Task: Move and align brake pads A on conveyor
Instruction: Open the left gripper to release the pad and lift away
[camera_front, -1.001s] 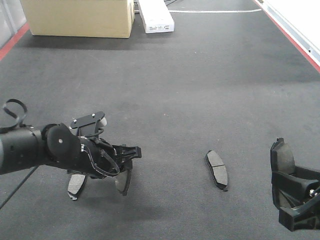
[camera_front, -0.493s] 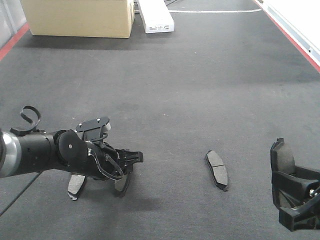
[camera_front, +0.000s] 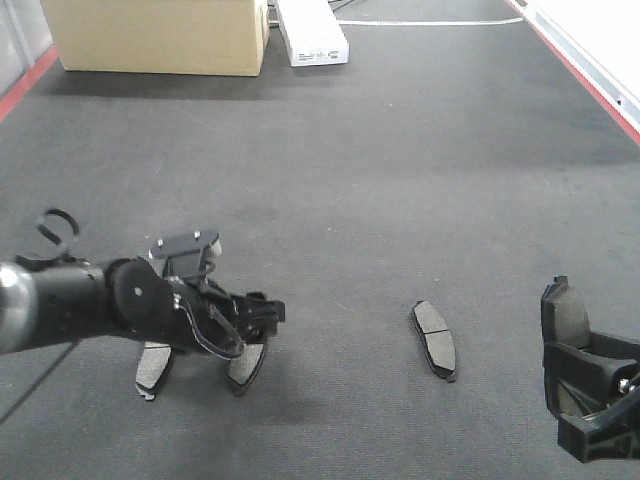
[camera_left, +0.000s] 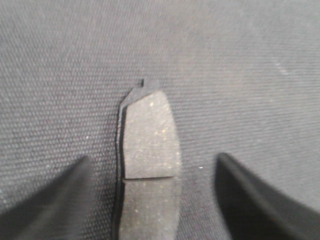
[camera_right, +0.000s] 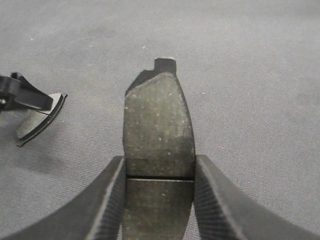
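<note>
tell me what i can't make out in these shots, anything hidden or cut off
- Front view: the left gripper and arm cover parts of two brake pads beneath.
- Left wrist view: the pad's lower end runs off the bottom edge; both fingers are blurred.
- Right wrist view: the held pad's lower end runs off the bottom edge.
- Front view: the right gripper is cut off at the corner.

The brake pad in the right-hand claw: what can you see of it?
The brake pad is a flat, dark grey, grainy oblong, slightly curved, with a thin groove across its middle and a small square tab at its far end. The right gripper is shut on it, the ribbed fingers pressing its long edges. It is held above the conveyor, with its far half sticking out past the fingertips.
</note>
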